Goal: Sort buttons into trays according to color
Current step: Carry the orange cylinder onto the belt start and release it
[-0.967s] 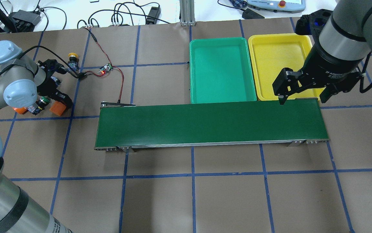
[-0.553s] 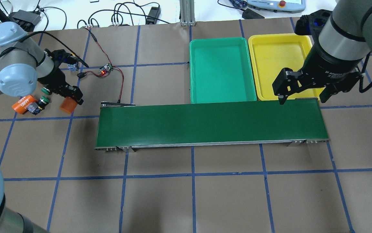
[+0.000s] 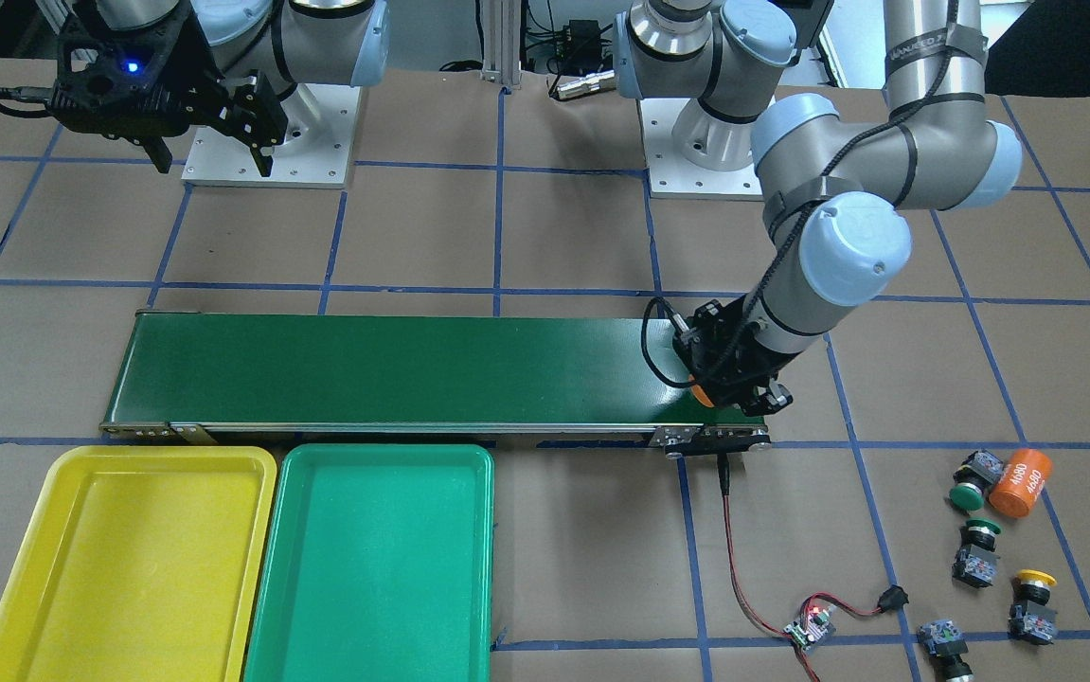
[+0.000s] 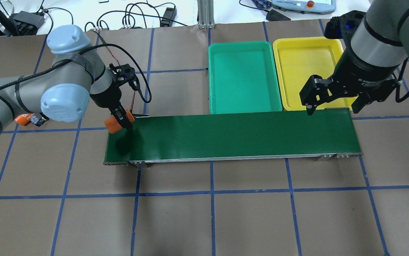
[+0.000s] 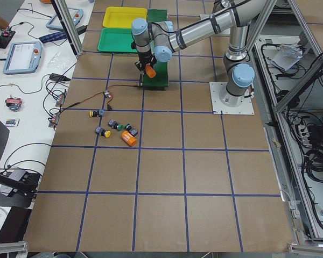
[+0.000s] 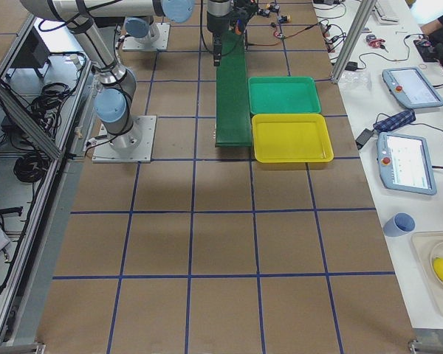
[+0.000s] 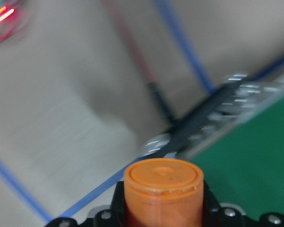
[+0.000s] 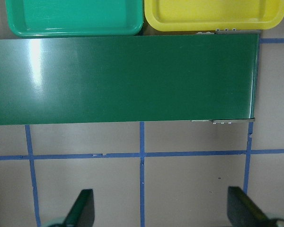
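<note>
While the fingers of the left gripper [image 4: 119, 122] are closed on an orange cylinder [image 4: 112, 126], they hang above one end of the conveyor belt [image 4: 232, 137]. The buttons [image 3: 977, 549] lie on the table [image 3: 601, 568], well apart from these fingers, near a second orange cylinder [image 3: 1020, 481]. The fingers of the right gripper [image 4: 332, 106] are spread wide above the other end of the belt. The yellow tray [image 4: 303, 71] is just behind them, and the green tray [image 4: 243, 76] is beside it.

"4680" in white on the lying orange cylinder [image 3: 1019, 482]; "2F Adaptive" on the body of the right gripper [image 4: 332, 109].
</note>
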### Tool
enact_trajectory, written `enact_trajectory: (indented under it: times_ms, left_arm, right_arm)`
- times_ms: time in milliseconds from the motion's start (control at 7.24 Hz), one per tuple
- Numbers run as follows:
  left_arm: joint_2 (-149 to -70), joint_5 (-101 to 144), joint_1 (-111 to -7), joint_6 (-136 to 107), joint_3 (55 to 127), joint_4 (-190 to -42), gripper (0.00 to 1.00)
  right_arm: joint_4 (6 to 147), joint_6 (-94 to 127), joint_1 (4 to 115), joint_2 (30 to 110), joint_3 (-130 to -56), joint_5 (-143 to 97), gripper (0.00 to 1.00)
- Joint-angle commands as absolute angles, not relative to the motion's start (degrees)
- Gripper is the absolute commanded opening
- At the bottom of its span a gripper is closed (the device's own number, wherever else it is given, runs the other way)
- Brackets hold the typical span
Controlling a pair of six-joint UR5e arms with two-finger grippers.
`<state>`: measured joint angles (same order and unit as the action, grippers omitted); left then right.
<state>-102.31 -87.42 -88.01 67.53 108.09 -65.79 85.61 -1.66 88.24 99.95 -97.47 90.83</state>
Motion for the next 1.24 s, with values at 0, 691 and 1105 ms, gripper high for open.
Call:
enact_trajectory:
  times_ms: [0,691,1105]
  left_arm:
    - [-99.8,-87.5,-89.1,76.7,112.1,-63.6,0.00]
    - [-97.7,-87.6,-89.9,79.1,113.0,-58.6,1.00]
    - [-94.6,-88.8,-85.4,73.5,105.7,-72.5,1.00]
  right_arm:
    - [85.6,-1.2,88.2,100.0,-97.5,90.8,1.00]
    - [85.5,-1.8,88.2,100.0,-97.5,91.0,1.00]
    - [85.4,-1.0,88.2,100.0,-97.6,90.9,1.00]
